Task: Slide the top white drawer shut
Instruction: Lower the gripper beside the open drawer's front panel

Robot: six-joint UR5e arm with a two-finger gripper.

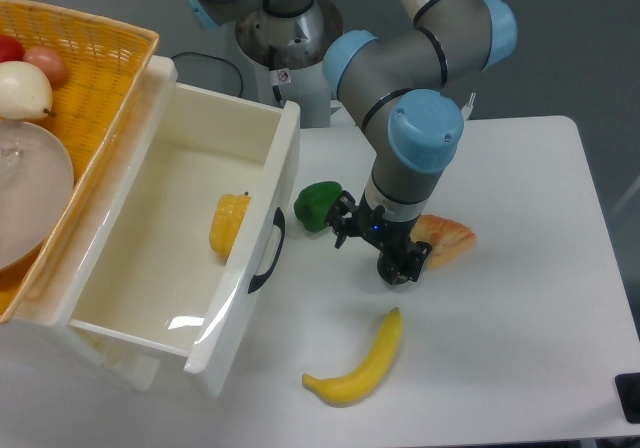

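Observation:
The top white drawer [130, 298] stands pulled far out of its cabinet at the left. Its front panel carries a curved black handle [268, 251]. A yellow corn-like piece [228, 224] lies inside it. My gripper [372, 254] hangs well above the table, to the right of the drawer front and apart from it. Its fingers [397, 271] point down and look spread, with nothing between them.
A green pepper [318, 205] lies between the drawer front and my gripper. A bread-like piece [445, 239] lies just right of the gripper. A banana [360, 362] lies in front. A wicker basket [110, 78] with fruit and a glass bowl [30, 193] sits on the cabinet.

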